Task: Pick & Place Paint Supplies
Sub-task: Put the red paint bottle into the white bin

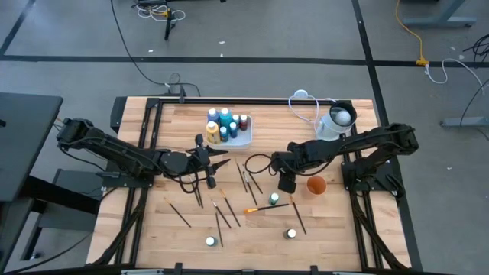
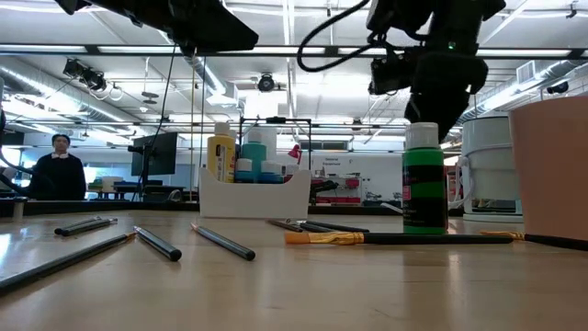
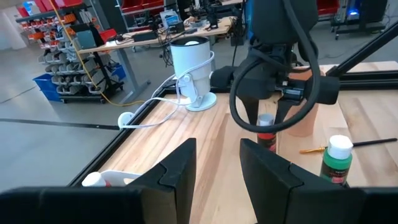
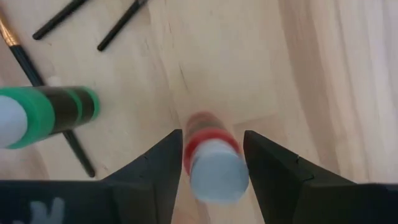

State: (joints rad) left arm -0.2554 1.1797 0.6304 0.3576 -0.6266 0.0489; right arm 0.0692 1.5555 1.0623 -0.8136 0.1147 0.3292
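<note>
**Right arm lined up over a red paint bottle**

The red bottle (image 4: 210, 163), white cap up, stands on the wooden table (image 1: 328, 229) near the middle, between the scattered brushes (image 1: 221, 214) and an orange cup (image 1: 316, 185). The right gripper (image 4: 210, 155) hangs straight over it with a finger on each side, jaws apart, cap sitting in the gap. Nothing is clamped so far.

A green bottle (image 1: 273, 199) stands just beside it, and the orange-tipped brush (image 1: 256, 208) lies close by. The white tray (image 1: 243, 140) at the back already holds a bunch of bottles.

The left gripper (image 3: 217, 168) waits near the tray, fingers parted and empty.

To do this well, the right arm probably wants to drop until the pads are on the bottle's body below the cap, stay centred, then squeeze. Off-centre, it could tip the bottle or knock the green one.
</note>
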